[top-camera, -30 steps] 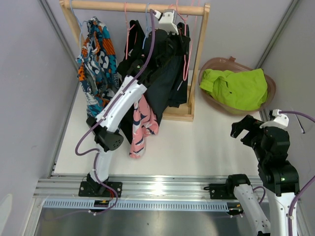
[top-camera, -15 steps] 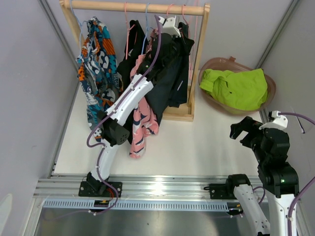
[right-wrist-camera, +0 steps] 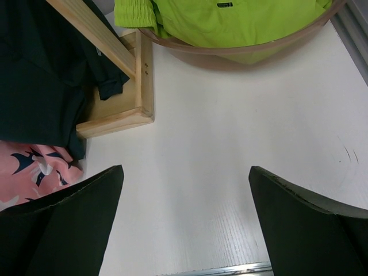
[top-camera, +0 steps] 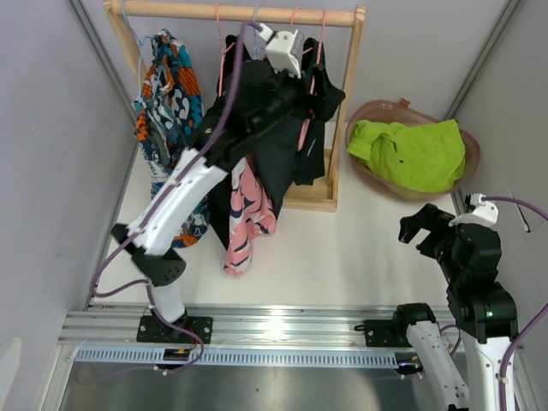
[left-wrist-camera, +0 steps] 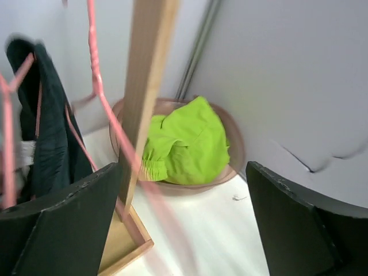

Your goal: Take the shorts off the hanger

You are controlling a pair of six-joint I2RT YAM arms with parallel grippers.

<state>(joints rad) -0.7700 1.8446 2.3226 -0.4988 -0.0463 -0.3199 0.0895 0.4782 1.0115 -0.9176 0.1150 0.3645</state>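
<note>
The hanger rack carries multicolour print shorts on the left, dark shorts in the middle and pink printed shorts below them. Lime green shorts lie in the brown basket. My left gripper is high at the rack's right end, open, holding nothing. In the left wrist view a pink hanger and the wooden post cross in front of its jaws, with dark shorts to the left. My right gripper hovers open over bare table.
The rack's wooden base sits on the table just left of the basket. Grey walls close in on both sides. A metal rail with the arm mounts runs along the near edge.
My left gripper has gone from shut to open at the top of the rack, and its elbow has swung out to the left. The right arm has stayed put.
</note>
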